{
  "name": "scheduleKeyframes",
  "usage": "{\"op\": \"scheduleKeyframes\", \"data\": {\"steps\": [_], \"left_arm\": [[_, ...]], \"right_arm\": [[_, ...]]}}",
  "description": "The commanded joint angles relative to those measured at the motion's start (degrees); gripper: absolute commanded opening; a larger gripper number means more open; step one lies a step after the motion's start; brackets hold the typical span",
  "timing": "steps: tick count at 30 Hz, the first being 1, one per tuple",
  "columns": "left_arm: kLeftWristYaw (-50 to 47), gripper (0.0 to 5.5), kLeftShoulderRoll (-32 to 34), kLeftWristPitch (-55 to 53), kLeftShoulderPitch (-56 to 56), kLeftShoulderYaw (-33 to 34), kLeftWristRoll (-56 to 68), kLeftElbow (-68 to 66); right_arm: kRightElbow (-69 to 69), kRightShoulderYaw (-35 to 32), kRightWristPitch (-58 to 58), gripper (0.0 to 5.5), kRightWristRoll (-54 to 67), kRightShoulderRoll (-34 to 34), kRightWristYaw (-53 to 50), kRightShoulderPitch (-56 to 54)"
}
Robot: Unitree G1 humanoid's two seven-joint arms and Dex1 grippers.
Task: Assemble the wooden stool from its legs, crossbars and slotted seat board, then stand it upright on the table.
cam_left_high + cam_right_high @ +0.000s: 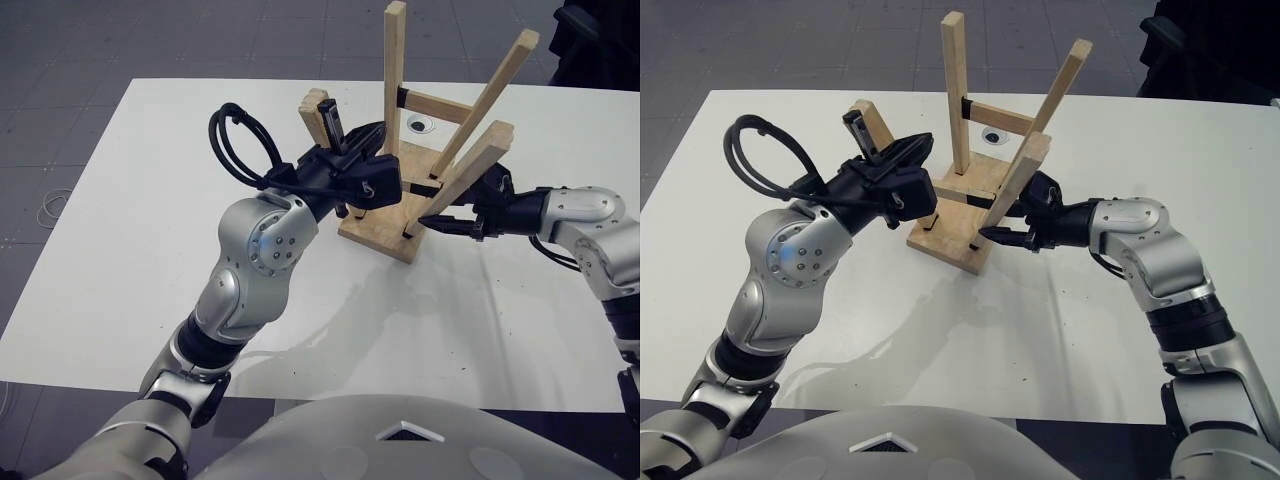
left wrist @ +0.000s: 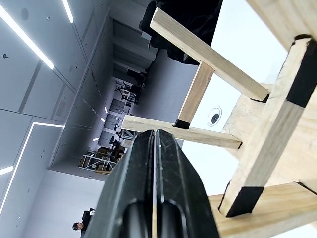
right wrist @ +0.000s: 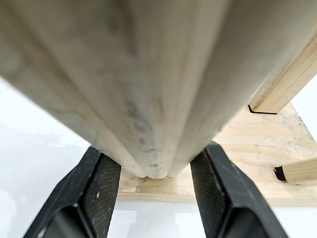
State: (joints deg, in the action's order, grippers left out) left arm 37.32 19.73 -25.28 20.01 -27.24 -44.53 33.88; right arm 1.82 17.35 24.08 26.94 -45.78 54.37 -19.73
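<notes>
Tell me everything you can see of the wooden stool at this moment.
The stool is pale, bare-looking wood, upside down toward the far side of the white table: seat board down, four legs pointing up, two leaning. Its crossbars, black at the ends, join the legs. The right gripper clamps the nearest leg close to the board; the left gripper, shut, stands beside the left leg, contact unclear.

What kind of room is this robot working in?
Probably a large indoor lab or workshop: a plain white table on grey floor tiles, with long ceiling strip lights overhead.
</notes>
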Motion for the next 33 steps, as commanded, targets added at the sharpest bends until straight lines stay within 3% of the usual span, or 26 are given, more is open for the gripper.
{"op": "scheduleKeyframes", "data": {"steps": [1, 7, 11, 17, 21, 25, 30, 33], "left_arm": [[-0.1, 0.10, -0.1, 2.1, 4.6, 2.4, 0.8, -1.1], [-0.9, 0.10, -3.6, 1.0, 12.3, 5.4, 1.9, -0.3], [-1.6, 0.10, -3.9, 2.4, 12.4, 3.8, 0.6, -3.0], [4.4, 0.10, 2.3, 4.0, -8.6, -9.9, 1.3, -11.5], [6.0, 0.10, 4.6, 5.4, -16.1, -13.6, 2.4, -11.6], [3.3, 0.10, 2.8, 6.7, -14.4, -10.6, 3.0, -12.0], [-6.9, 0.10, 0.2, 12.9, -13.2, -2.9, 4.4, -0.8], [-8.0, 0.10, -3.4, 13.8, -9.0, -1.8, 5.9, 0.9]], "right_arm": [[-4.5, 5.3, 10.6, 2.03, -5.8, -1.9, 0.0, 4.9], [-4.4, 5.4, 10.7, 2.03, -5.8, -1.9, 0.2, 4.7], [-4.0, 5.3, 10.8, 2.03, -5.6, -1.9, 0.1, 5.1], [-3.9, 5.5, 10.6, 2.03, -5.5, -1.3, -0.3, 5.1], [-3.4, 4.8, 10.7, 2.03, -5.0, -1.7, -0.9, 6.3], [-3.0, 4.6, 10.9, 2.03, -4.8, -1.7, -1.2, 6.7], [-2.7, 4.4, 11.4, 2.03, -4.7, -2.1, -1.0, 6.3], [-2.9, 4.6, 11.3, 2.03, -4.8, -2.0, -1.0, 6.3]]}}
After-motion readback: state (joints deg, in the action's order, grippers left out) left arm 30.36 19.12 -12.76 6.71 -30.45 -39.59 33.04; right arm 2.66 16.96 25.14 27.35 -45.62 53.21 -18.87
